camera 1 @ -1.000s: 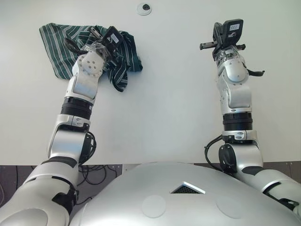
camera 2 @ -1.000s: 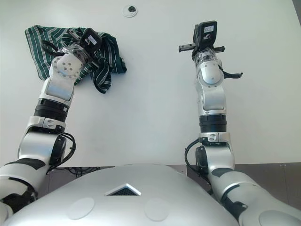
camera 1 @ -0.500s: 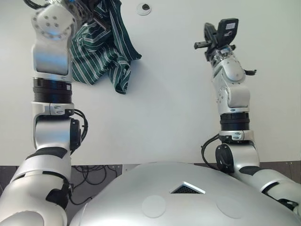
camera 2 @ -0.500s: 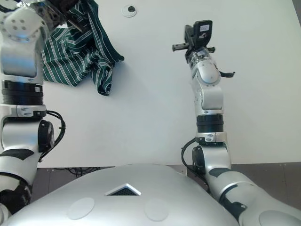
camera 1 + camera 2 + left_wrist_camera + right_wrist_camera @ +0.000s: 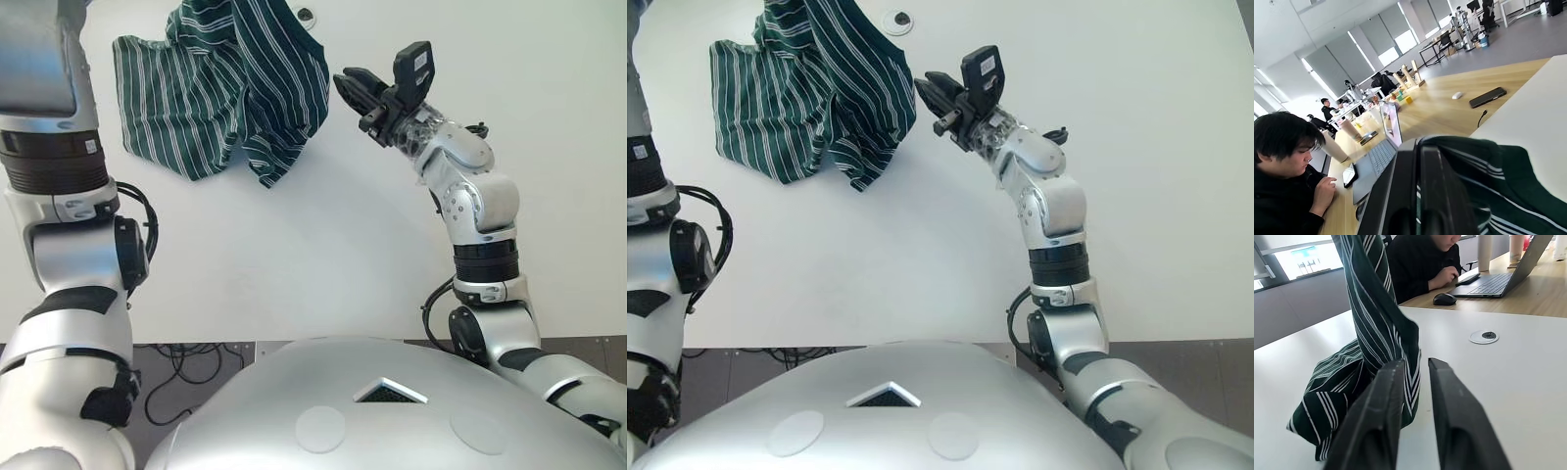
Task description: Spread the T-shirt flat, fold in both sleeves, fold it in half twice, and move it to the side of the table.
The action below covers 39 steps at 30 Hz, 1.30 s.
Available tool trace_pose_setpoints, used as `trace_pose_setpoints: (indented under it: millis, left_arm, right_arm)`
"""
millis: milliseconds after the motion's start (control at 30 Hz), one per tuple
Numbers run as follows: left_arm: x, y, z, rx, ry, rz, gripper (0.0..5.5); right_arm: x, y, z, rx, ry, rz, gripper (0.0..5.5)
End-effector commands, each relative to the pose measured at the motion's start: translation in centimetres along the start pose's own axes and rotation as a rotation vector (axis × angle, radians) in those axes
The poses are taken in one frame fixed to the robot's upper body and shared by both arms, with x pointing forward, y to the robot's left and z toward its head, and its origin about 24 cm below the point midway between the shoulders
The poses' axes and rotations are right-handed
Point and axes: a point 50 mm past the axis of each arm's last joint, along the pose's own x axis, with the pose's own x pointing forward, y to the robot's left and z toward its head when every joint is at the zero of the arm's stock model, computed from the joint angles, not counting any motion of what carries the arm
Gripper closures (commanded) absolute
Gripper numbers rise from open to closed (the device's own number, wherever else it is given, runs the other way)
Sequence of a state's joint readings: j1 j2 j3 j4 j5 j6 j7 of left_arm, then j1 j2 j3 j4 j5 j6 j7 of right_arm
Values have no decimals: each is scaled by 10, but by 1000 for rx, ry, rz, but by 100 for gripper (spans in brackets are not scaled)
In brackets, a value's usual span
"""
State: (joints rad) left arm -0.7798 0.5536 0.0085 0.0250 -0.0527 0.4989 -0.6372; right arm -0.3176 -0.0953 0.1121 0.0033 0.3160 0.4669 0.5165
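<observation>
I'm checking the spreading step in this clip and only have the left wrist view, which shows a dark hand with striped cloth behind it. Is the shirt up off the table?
Observer: Partly. The shirt hangs from above, but its lower folds rest on the table.
Reviewer: Where is the right hand?
Observer: The right hand is close beside the shirt's hanging right edge, above the table.
Reviewer: Open or shut?
Observer: Open. The right wrist view shows a gap between its fingers, with no cloth in it and the shirt beyond.
</observation>
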Motion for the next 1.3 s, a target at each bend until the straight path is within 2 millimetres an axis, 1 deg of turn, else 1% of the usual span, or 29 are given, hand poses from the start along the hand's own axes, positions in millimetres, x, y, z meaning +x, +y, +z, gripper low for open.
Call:
trace_pose_setpoints:
  millis: [33,100,133,333,467,600,700,733,767,800,867,900,967,1033,1133,1300]
  left_arm:
    - [-4,5,14,14,-34,1,550]
    - [-4,5,16,10,-45,0,550]
    - [-5,4,18,7,-53,-3,550]
    - [-6,2,21,12,-69,-16,550]
    - [-9,0,22,8,-79,-17,550]
    - [-10,0,22,-5,-87,-11,550]
    - [-11,0,18,-10,-79,-2,550]
    - [-11,0,17,-12,-75,1,550]
    - [-11,0,16,-13,-72,4,550]
    - [-11,0,15,-14,-69,8,550]
    - [-12,2,12,-15,-61,19,550]
    - [-13,3,11,-14,-57,26,550]
    - [-13,8,6,-10,-45,51,550]
    - [-12,17,-2,-10,-21,85,550]
    - [-8,33,-15,-37,1,141,550]
    - [8,53,-21,-46,2,201,550]
  right_arm:
    - [-1,0,-1,10,26,23,379]
    - [-1,3,-3,17,42,45,339]
    - [0,3,-4,19,48,50,334]
    - [9,-7,-9,30,63,-20,334]
    - [17,-2,-12,33,80,13,334]
    - [20,3,-12,42,76,45,406]
    - [18,0,-10,51,65,39,462]
    - [17,-1,-9,51,60,36,469]
    - [16,-3,-7,51,57,32,497]
    - [15,-5,-5,49,51,28,504]
    - [11,-10,2,41,29,12,544]
    - [10,-13,6,34,18,4,548]
    - [9,-22,21,23,-21,-23,548]
    - [11,-32,45,-1,-78,-43,548]
    - [20,-45,79,-51,-133,-55,548]
    - [31,-66,119,-146,-190,-101,548]
